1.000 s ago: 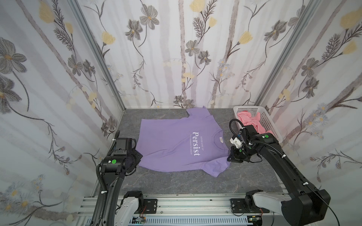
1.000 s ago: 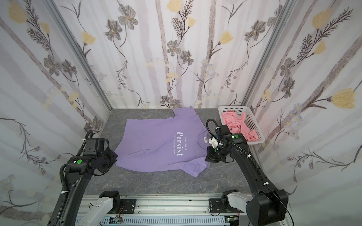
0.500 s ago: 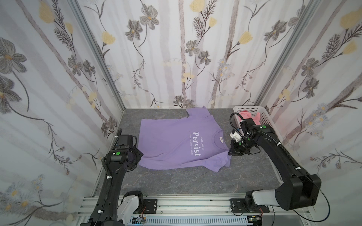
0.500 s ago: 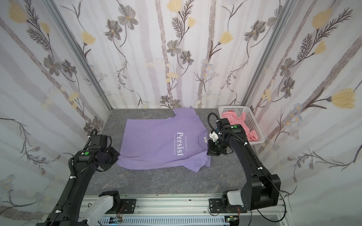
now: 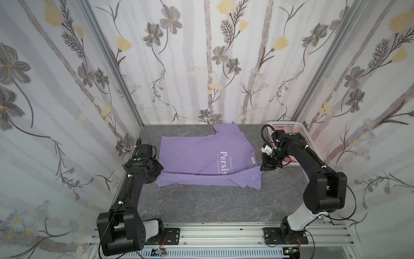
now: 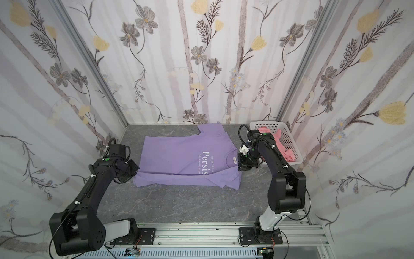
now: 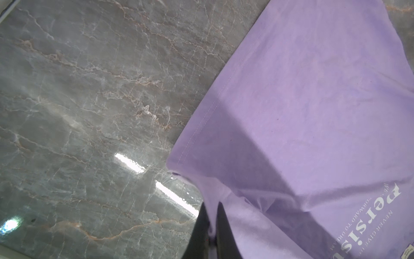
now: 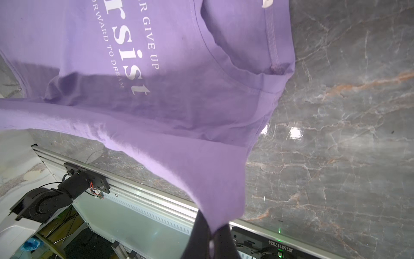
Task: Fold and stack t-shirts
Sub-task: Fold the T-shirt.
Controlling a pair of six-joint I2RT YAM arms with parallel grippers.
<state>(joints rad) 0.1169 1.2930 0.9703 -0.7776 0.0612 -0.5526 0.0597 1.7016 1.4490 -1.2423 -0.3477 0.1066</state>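
Observation:
The lavender t-shirt [image 5: 197, 154] [image 6: 177, 154] lies on the grey marble table, white chest lettering up, collar toward the right. Its near long edge is lifted and turned over toward the back, covering the end of the lettering. My left gripper [image 5: 157, 170] [image 6: 134, 170] is shut on the hem-end corner; in the left wrist view the gripper [image 7: 211, 224] pinches purple cloth [image 7: 302, 112]. My right gripper [image 5: 264, 167] [image 6: 241, 168] is shut on the sleeve end, also seen pinching cloth [image 8: 201, 175] in the right wrist view, gripper [image 8: 212, 237]. The salmon-pink garment [image 6: 287, 153] lies in the basket.
A white plastic basket [image 5: 285, 123] [image 6: 267, 123] stands at the back right, just behind my right arm. Flowered walls close in three sides. A metal rail [image 5: 212, 231] with both arm bases runs along the front edge. Bare table [image 5: 201, 204] lies in front of the shirt.
Both grippers have moved away from the front edge toward the back, carrying the shirt's near edge with them and laying it over the body.

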